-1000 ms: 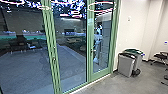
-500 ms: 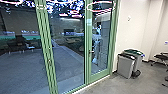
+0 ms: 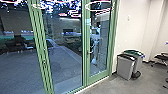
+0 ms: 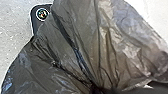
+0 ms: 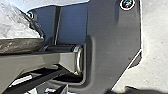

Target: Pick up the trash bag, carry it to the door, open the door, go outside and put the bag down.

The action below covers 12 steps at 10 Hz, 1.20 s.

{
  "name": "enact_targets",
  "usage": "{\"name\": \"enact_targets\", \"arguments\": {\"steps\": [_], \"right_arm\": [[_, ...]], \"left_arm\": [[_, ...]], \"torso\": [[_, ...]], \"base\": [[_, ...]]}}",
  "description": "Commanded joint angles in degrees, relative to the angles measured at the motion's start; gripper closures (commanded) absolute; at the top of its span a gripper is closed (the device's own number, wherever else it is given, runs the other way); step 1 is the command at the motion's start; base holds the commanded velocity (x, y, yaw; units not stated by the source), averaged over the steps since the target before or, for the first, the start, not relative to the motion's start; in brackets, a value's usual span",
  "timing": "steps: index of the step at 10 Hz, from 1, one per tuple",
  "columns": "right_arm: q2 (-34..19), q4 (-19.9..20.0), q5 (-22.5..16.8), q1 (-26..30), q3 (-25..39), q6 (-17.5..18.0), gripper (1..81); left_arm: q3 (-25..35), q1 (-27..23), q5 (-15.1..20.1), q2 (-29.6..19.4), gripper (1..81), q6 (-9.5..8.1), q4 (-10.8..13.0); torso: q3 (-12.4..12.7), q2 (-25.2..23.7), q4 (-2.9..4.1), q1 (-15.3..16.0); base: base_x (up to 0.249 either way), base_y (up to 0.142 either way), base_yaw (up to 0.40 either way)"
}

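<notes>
Compared with a second earlier, the robot's viewpoint had shifted: the green uprights (image 3: pixel 41 53) of the glazing sat farther left in the head view, and the glass door (image 3: pixel 98 50) showed a little more broadly. The door was shut both then and now, its handle (image 3: pixel 89 52) on the upright nearer the wide panes. The bins by the wall had kept their places.

Trash bag (image 4: pixel 75 47): dark, thin, translucent plastic, large and close in the left wrist view, its creases running together to a dark gathered spot. Part of it also showed in the right wrist view, bright on one face with a brownish edge, near the robot's own arm and base. Left jaws: could not tell whether wide, narrow or closed on the bag. Right jaws: could not tell either.

Surface: no worktop involved; the bag was seen above pale grey, finely speckled floor (image 4: pixel 13 27), sunlit or brightly lit in patches.

Room: smooth grey floor by the door, off-white wall (image 3: pixel 135 30) with a small fitting. Grey bin (image 3: pixel 124 67) with a dark lid, and close behind it a second bin (image 3: pixel 138 63) with a green lid. A dark chair (image 3: pixel 160 58) stood farther along. Glass carried bright ring-shaped reflections; could not tell what the pale shape (image 3: pixel 95 37) in the door pane was.
</notes>
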Motion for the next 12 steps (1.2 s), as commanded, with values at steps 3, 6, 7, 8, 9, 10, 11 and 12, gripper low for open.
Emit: {"name": "enact_targets", "arguments": {"steps": [3,6,7,8,9,10,11,12], "right_arm": [[0.0,-0.5,-3.3,3.2,0.0,-0.1,1.0],[0.0,-0.5,-3.3,3.2,0.0,-0.1,1.0],[0.0,-0.5,-3.3,3.2,0.0,-0.1,1.0],[0.0,-0.5,-3.3,3.2,0.0,-0.1,1.0],[0.0,-0.5,-3.3,3.2,0.0,-0.1,1.0],[0.0,-0.5,-3.3,3.2,0.0,-0.1,1.0],[0.0,-0.5,-3.3,3.1,0.0,-0.1,1.0],[0.0,-0.5,-3.3,3.1,0.0,-0.1,1.0]], "left_arm": [[-0.2,-3.5,4.7,0.0,81.1,0.67,-0.3],[-0.3,-3.6,4.7,-0.1,81.1,0.67,-0.3],[-0.3,-3.6,4.7,0.0,81.1,0.67,-0.3],[-0.3,-3.5,4.7,-0.1,81.1,0.67,-0.3],[-0.3,-3.5,4.7,-0.1,81.1,0.67,-0.3],[-0.3,-3.5,4.7,-0.1,81.1,0.67,-0.3],[-0.3,-3.6,4.7,-0.1,81.1,0.67,-0.3],[-0.3,-3.6,4.7,-0.1,81.1,0.67,-0.3]], "torso": [[0.0,0.0,0.00,0.0],[0.0,0.0,0.00,0.0],[0.0,0.0,0.00,0.0],[0.0,0.0,0.00,0.0],[0.0,0.0,0.00,0.0],[0.0,0.0,0.00,0.0],[0.0,0.0,0.00,0.0],[0.0,0.0,0.00,0.0]], "base": [[0.145,-0.082,0.000],[0.145,-0.075,0.000],[0.145,-0.074,0.000],[0.145,-0.073,0.000],[0.141,-0.064,0.000],[0.140,-0.063,0.000],[0.139,-0.063,0.000],[0.138,-0.062,0.000]]}}
